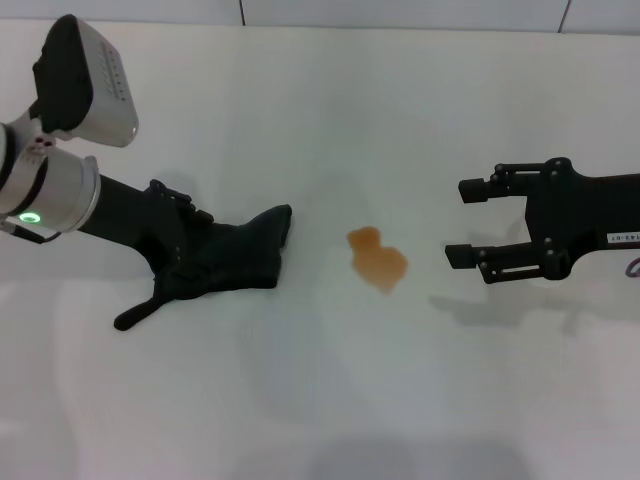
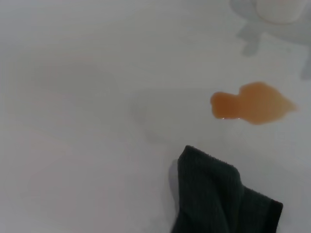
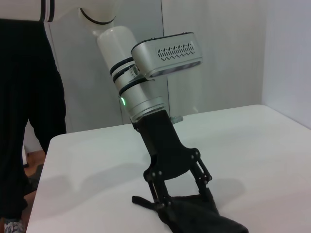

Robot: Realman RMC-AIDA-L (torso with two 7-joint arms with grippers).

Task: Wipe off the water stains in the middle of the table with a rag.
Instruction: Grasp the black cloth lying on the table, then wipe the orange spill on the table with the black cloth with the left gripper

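Observation:
The rag (image 1: 250,250) lies bunched on the white table (image 1: 320,120), left of centre. My left gripper (image 1: 195,275) is pressed down into the rag's left part and still wide open; a thin dark strip sticks out toward the front left. The right wrist view shows that gripper (image 3: 184,199) from ahead, standing on the rag (image 3: 204,218). The water stains (image 1: 377,260) form one orange-brown blotch a short way right of the rag, apart from it. The left wrist view shows a raised rag (image 2: 214,199) fold near the stains (image 2: 255,103). My right gripper (image 1: 458,222) hovers open, right of the stains.
The table's far edge (image 1: 300,26) runs along the top of the head view. In the right wrist view a person in dark clothes (image 3: 24,97) stands beyond the table's corner, near the left arm's base.

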